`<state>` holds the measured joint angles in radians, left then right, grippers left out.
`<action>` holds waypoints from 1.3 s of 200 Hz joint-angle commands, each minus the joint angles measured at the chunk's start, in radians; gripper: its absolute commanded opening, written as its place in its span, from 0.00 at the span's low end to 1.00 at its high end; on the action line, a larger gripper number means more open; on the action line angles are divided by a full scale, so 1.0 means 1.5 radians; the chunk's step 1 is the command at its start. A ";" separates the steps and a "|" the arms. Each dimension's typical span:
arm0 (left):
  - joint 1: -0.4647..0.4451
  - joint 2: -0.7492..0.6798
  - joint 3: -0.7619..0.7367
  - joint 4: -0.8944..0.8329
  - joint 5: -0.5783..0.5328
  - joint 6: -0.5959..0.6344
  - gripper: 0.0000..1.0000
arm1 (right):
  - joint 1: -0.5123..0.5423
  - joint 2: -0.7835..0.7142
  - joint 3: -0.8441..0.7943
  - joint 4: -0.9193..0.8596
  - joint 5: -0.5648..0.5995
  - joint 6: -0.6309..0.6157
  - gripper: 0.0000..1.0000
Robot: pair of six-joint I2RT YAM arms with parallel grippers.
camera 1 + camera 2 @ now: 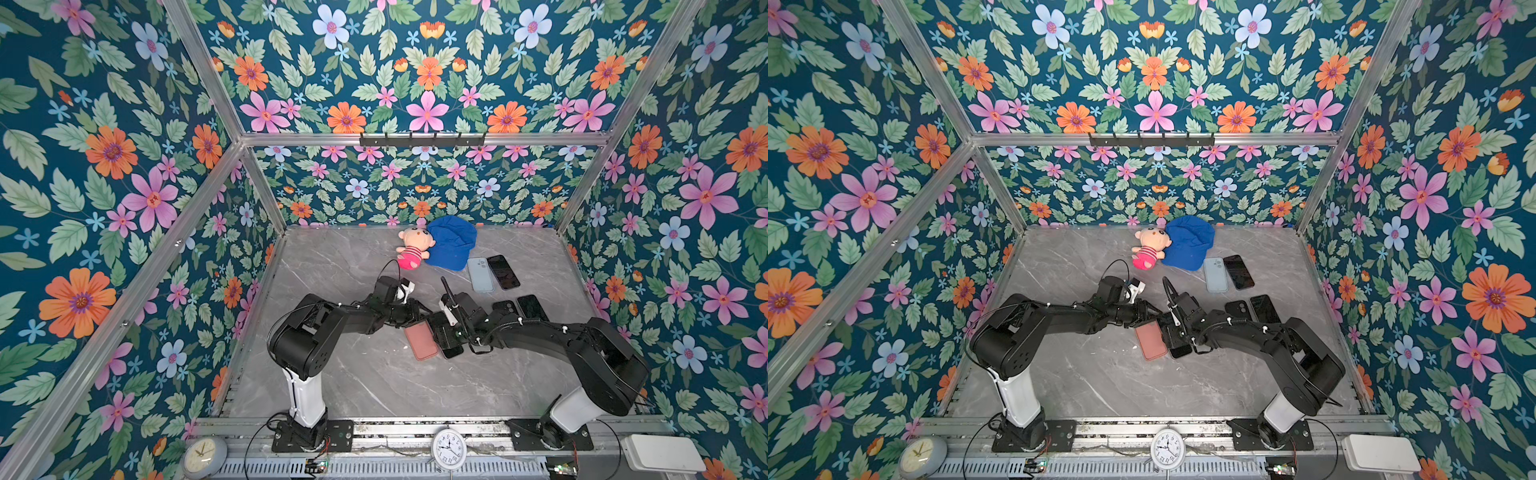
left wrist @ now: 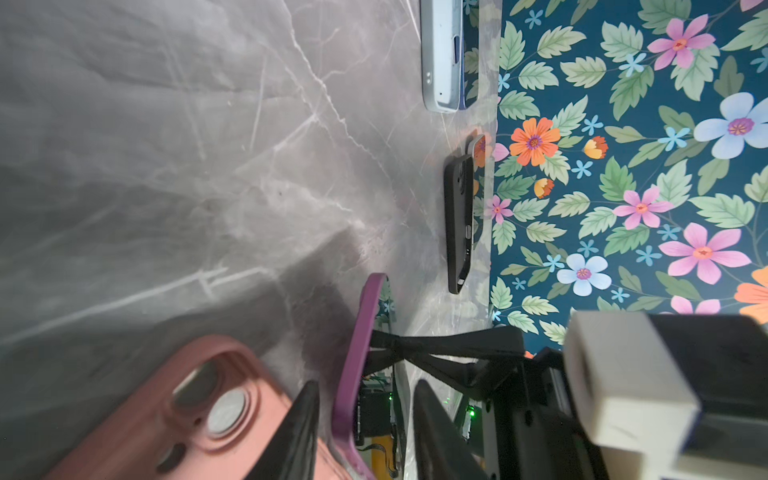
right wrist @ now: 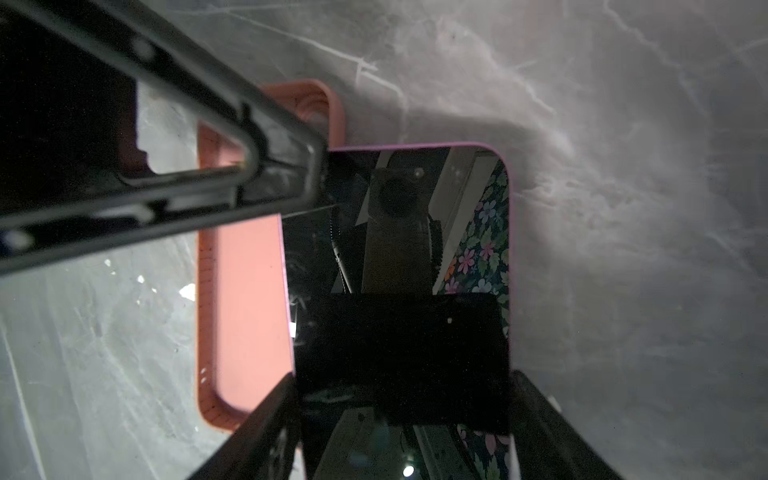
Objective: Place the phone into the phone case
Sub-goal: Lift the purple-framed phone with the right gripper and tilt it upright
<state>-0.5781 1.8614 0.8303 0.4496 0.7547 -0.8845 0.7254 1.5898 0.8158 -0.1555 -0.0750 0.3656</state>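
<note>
Phone (image 1: 453,352) sits just right of the pink phone case (image 1: 422,341) in a top view, long axes parallel. Left wrist view: left jaws straddle its far end, grip unclear. Right wrist view: right jaws clamp its width, its left edge over the case rim.

Pink case (image 1: 422,341); purple-edged phone (image 3: 399,232); grey marble table (image 1: 374,382)
</note>
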 commanded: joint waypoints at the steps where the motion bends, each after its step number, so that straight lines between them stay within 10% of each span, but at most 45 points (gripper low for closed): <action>1: -0.002 0.004 -0.003 0.046 0.019 -0.016 0.36 | 0.001 -0.009 0.001 0.024 0.001 -0.004 0.59; 112: -0.004 0.002 -0.027 0.073 0.025 -0.027 0.14 | 0.001 -0.008 -0.002 0.030 -0.004 -0.008 0.63; 200: -0.004 -0.010 -0.063 0.147 0.017 -0.077 0.01 | 0.000 -0.081 0.009 -0.060 0.023 -0.039 0.89; 260: -0.003 -0.026 -0.095 0.293 -0.029 -0.190 0.00 | -0.001 -0.212 -0.052 -0.044 -0.058 0.339 0.86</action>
<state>-0.5850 1.8263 0.7044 0.7238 0.7494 -1.0683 0.7250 1.3399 0.7937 -0.2707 -0.0906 0.5388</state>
